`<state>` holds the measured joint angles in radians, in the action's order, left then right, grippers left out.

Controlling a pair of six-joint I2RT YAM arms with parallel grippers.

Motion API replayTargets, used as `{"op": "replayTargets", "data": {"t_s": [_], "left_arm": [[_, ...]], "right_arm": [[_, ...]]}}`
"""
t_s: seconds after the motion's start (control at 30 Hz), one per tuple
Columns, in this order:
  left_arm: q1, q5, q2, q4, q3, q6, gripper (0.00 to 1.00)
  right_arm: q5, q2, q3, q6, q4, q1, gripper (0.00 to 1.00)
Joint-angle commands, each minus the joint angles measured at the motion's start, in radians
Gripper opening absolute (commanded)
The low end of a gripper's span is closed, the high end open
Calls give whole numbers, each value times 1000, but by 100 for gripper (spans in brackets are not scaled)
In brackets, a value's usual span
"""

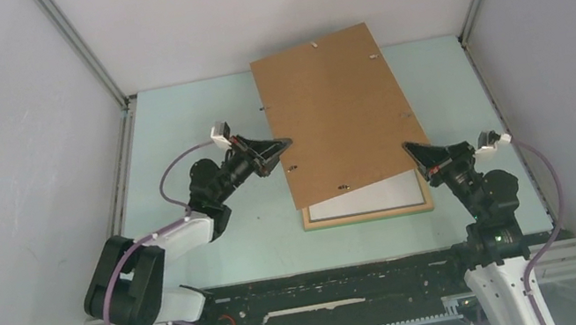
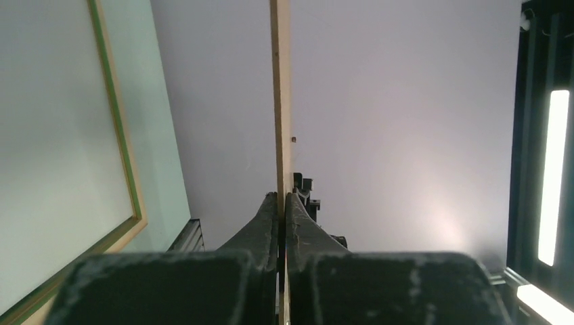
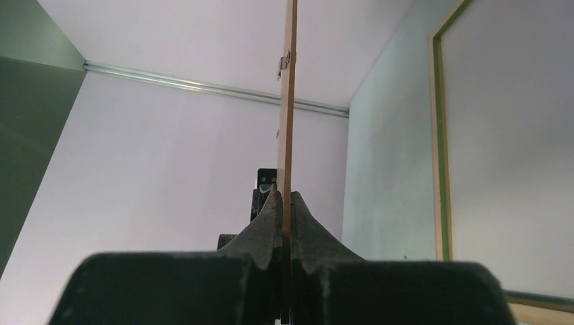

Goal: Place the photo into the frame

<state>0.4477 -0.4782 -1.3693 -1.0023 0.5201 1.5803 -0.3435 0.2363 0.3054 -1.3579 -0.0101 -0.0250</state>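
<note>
Photo [image 1: 338, 113]: brown back up, held above the frame [image 1: 366, 217].
Left gripper [image 1: 285, 142]: clamped on its left edge.
Right gripper [image 1: 409, 147]: pinching its near-right corner.

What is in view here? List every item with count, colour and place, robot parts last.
the photo: one, plain brown back towards the top camera, held up over mid-table, covering the frame's far part in that view.
the frame: one, light wood with a green inner line around a pale panel, flat on the table near the arms.
the table: one, pale green, enclosed by pale walls.
left gripper: one, black, shut on the photo's left edge.
right gripper: one, black, shut on the photo's near right corner.
</note>
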Motion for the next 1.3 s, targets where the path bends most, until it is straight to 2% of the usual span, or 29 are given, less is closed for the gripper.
{"op": "replayTargets", "data": {"t_s": [0.0,0.07,0.13,0.23,0.27,0.37,0.5,0.63,0.73,1.0,1.13,1.27], "left_arm": [[10,-30,-6,-37,77,-47,0],[8,-48,-7,-34,83,-71,0],[2,-71,-8,-27,90,-86,0],[-20,-103,-7,-41,87,-94,0],[-30,-108,-4,-67,80,-92,0],[-68,-122,2,-119,56,-73,0],[-102,-168,3,-128,56,-97,0],[-114,-192,-6,-11,66,-189,0],[-123,-187,-16,12,53,-217,0],[-139,-204,-66,4,52,-218,0],[-136,-199,-100,2,58,-230,0],[-118,-211,-164,-24,89,-218,0]], "right_arm": [[-129,28,11,100,-52,-3,0],[-155,43,16,135,-18,-3,0],[-169,52,31,196,61,-1,5],[-176,69,55,310,186,5,19],[-179,74,58,335,212,10,28],[-200,96,58,405,266,17,44],[-236,131,62,478,326,59,56],[-227,164,103,565,438,98,68],[-213,181,141,615,501,139,76],[-211,270,204,654,481,255,83],[-207,414,204,658,375,320,83],[-240,636,220,670,231,377,79]]}}
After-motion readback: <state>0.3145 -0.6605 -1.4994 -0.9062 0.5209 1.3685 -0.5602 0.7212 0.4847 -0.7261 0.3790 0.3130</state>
